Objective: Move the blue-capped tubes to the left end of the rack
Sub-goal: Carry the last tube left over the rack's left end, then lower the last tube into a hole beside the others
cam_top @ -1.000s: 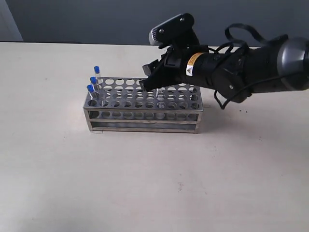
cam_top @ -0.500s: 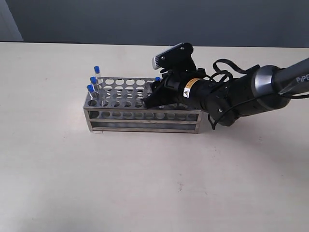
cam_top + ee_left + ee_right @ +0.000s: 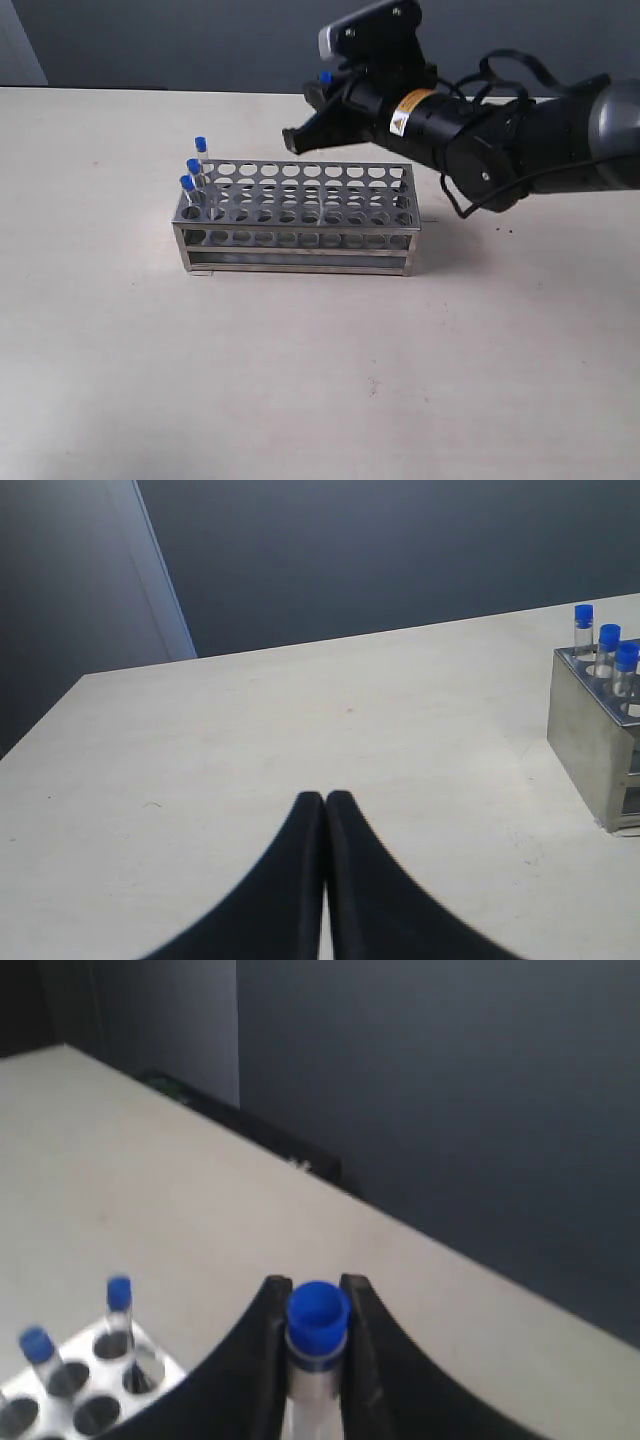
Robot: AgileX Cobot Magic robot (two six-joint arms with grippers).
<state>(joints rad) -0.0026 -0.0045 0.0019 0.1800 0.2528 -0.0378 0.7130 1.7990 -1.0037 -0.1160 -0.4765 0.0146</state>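
The steel rack (image 3: 297, 217) stands mid-table, with three blue-capped tubes (image 3: 193, 178) upright in holes at its left end, also seen as blue-capped tubes (image 3: 604, 652) standing in the rack (image 3: 592, 735) in the left wrist view. My right gripper (image 3: 303, 130) hovers above the rack's far edge near its middle, shut on a fourth blue-capped tube (image 3: 317, 1332), whose cap (image 3: 325, 77) peeks out beside the wrist. That gripper (image 3: 315, 1295) clamps the tube just below its cap. My left gripper (image 3: 325, 800) is shut and empty, over bare table left of the rack; it is outside the exterior view.
The pale table (image 3: 320, 380) runs back to a dark wall. The right arm's body and cables (image 3: 500, 140) hang over the rack's right end. Two of the racked tubes (image 3: 118, 1305) show in the right wrist view, below the gripper.
My right gripper has risen from the rack's top plate, lifting the blue-capped tube out of its hole. The three tubes at the left end have not moved.
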